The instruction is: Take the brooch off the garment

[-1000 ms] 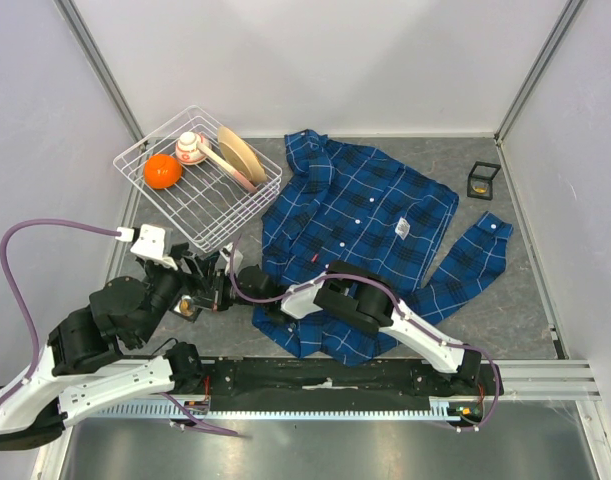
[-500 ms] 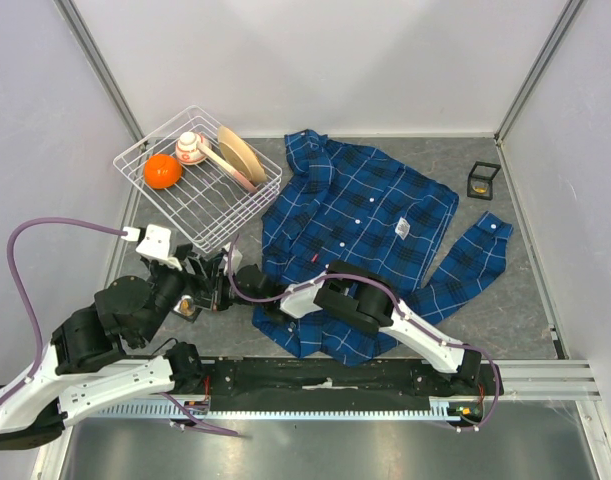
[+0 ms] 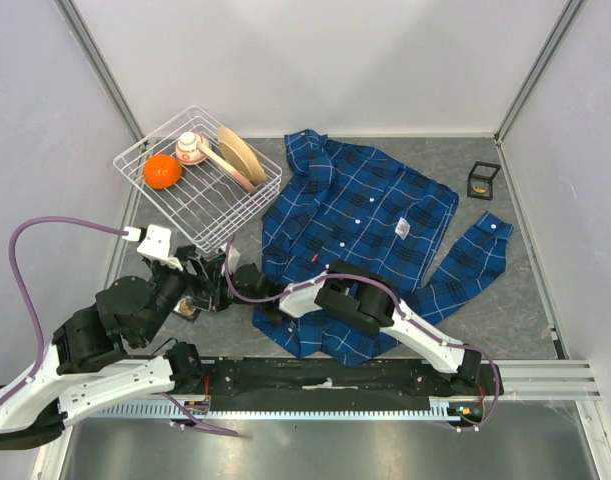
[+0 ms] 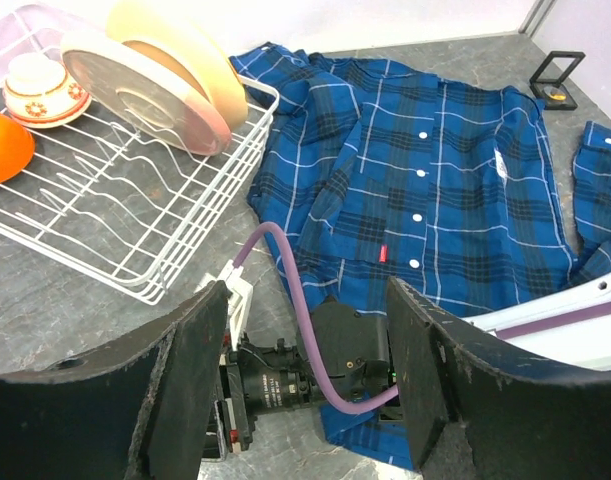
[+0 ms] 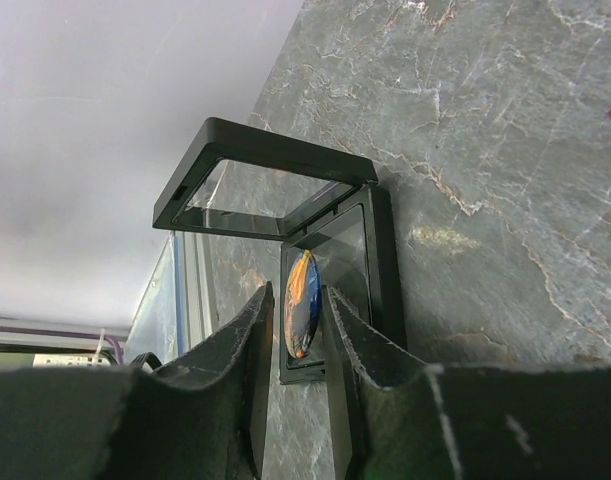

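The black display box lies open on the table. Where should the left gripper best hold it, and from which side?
Probably the base's thick rim, coming from one side. The lid stands raised over it, and the right gripper occupies the open front.

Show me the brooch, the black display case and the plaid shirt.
brooch [image 5: 300,305], right wrist view, oval face
black display case [image 5: 385,270], right wrist view, base's right rim
plaid shirt [image 3: 355,210], top external view, chest
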